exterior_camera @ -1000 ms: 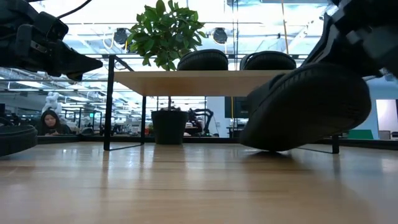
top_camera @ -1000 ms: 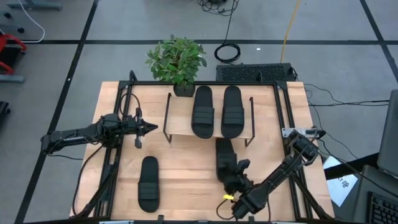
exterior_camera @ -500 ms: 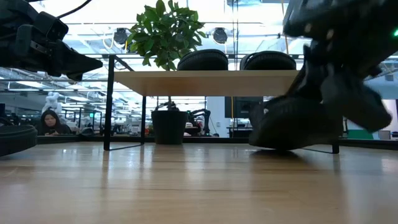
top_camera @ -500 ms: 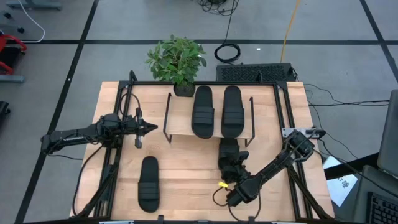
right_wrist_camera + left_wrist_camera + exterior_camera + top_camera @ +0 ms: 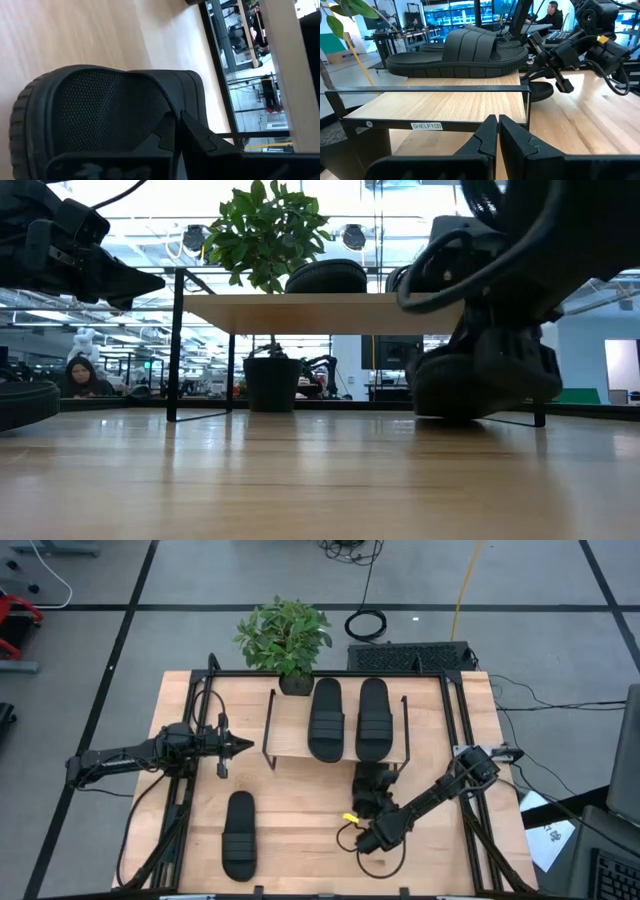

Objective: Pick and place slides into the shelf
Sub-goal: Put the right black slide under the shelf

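- The big wooden table (image 5: 200, 840) holds everything, and the shelf (image 5: 290, 730) stands near its far edge, just in front of a potted plant (image 5: 285, 635).
- The shelf is a low rack with a pale wood top and thin black wire legs. Two slides (image 5: 343, 718) already lie side by side on its top board.
- The right gripper (image 5: 372, 802) is at the near edge of the shelf, on its right side. Its fingers are pinched shut on the third slide (image 5: 480, 385) — the low view shows this slide sitting at table level, only partly under the top board.
- To do this step well, I think the arm should keep the slide flat and straight, push it all the way under the board, and stay off the wire leg beside it. It should let go only when the slide rests flat.
- The left gripper (image 5: 497, 131) waits left of the shelf, pointing at it, with its fingers pressed together and holding nothing.
- The fourth slide (image 5: 238, 835) lies alone on the table near the front left — well apart from the shelf.
- The slides are all black, long and oval, with a wide ribbed strap. The heel in the right wrist view has a bumpy rim and a dotted sole.
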### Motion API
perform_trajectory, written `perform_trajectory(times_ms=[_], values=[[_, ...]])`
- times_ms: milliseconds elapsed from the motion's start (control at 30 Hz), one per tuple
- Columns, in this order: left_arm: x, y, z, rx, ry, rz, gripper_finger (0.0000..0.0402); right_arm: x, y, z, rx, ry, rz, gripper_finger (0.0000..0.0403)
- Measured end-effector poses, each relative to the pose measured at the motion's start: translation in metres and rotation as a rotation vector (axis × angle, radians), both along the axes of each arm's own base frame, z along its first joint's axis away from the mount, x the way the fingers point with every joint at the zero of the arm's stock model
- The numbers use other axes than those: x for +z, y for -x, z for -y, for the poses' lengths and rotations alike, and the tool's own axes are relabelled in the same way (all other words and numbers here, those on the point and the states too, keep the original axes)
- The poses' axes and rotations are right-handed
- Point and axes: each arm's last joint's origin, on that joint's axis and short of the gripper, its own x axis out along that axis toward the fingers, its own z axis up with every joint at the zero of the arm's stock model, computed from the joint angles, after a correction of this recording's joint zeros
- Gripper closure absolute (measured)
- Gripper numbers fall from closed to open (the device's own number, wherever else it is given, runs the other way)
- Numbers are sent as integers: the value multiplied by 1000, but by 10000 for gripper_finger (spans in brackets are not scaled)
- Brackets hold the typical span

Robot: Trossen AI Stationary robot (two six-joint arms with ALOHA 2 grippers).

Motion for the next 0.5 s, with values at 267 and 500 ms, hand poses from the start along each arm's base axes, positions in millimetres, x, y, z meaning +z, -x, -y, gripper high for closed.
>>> perform_trajectory(times_ms=[267,500], values=[[0,0,0,0,-7,-1,378,-4,0,0,9,-35,-58,402],[0,0,0,0,-6,0,378,-14,15,4,-66,-45,-31,402]])
